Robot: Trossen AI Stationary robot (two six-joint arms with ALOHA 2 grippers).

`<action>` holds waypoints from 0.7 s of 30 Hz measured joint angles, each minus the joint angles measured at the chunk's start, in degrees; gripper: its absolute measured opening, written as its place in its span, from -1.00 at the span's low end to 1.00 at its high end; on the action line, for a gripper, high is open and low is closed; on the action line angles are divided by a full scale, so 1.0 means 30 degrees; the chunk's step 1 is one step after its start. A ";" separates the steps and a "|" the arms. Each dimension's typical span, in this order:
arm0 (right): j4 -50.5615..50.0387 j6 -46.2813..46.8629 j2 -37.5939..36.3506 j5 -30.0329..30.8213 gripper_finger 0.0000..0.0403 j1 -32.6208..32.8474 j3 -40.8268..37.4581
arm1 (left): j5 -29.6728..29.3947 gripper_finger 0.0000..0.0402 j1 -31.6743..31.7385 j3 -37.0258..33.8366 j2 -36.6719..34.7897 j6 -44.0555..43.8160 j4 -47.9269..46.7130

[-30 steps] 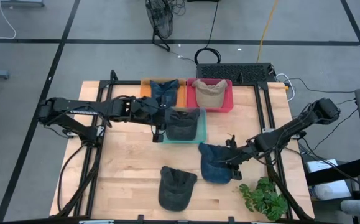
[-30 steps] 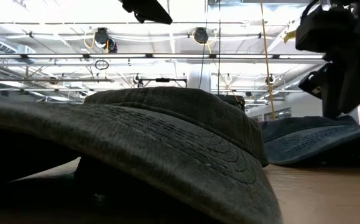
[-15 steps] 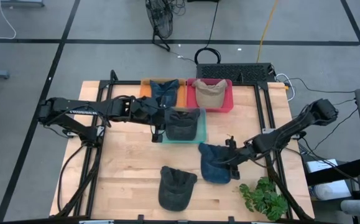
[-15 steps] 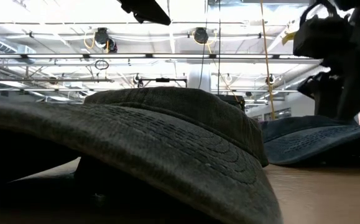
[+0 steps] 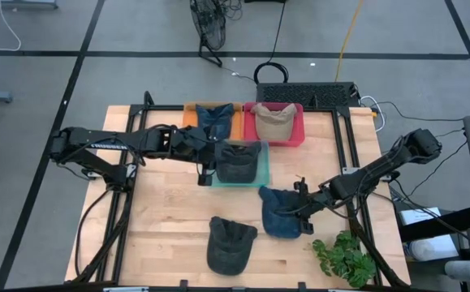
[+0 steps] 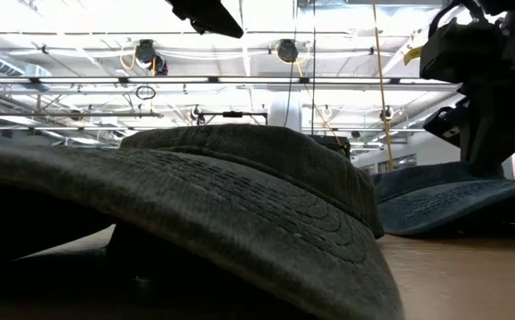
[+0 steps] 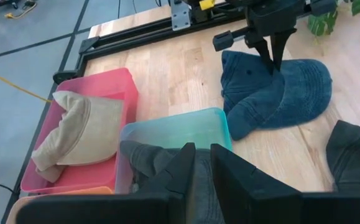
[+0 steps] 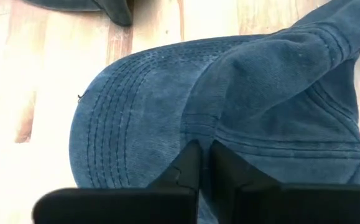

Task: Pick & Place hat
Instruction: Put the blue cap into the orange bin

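A blue cap [image 5: 279, 215] lies flat on the wooden table at the near right. My right gripper [image 5: 303, 208] stands over it, shut on its cloth; it also shows in the left wrist view [image 7: 273, 59]. A dark grey cap [image 5: 239, 162] lies in a teal bin [image 5: 261, 176] at mid table. My left gripper [image 5: 217, 160] is at that bin's left end, slightly open above this cap [image 7: 145, 158]. A second dark grey cap [image 5: 229, 246] rests on its brim at the table's near edge. My left gripper hovers over the dark grey cap's left end, with nothing between its two fingers. The cap lies in the teal bin. My right gripper pinches a raised fold of the blue cap [image 8: 199, 134] where brim meets crown. Its fingers [image 7: 278, 50] point down from above. The cap rests on the table.
An orange bin [image 5: 192, 113] with a blue cap and a red bin [image 5: 299, 130] with a tan cap [image 5: 273, 122] stand at the far edge. A green plant [image 5: 344, 258] sits at the near right corner. Bare wood lies at the near left.
My right gripper has shifted a little over the blue cap, which lies where it was.
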 joint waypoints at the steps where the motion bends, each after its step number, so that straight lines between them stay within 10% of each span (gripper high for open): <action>1: 0.0000 -0.0001 0.0000 0.0000 -0.95 0.0000 0.0003 | 0.0000 -0.69 0.0000 0.0000 0.0000 0.0055 -0.0082; 9: 0.0099 -0.0321 -0.1195 -0.1024 -1.00 0.0307 0.0514 | -0.0012 -0.69 0.0000 0.0000 -0.0227 0.0212 -0.0670; 21: 0.5760 -1.1156 -0.2661 0.1542 -1.00 -0.2608 0.0605 | -0.0763 -0.69 0.0000 0.0036 -0.2036 -0.0245 -0.0615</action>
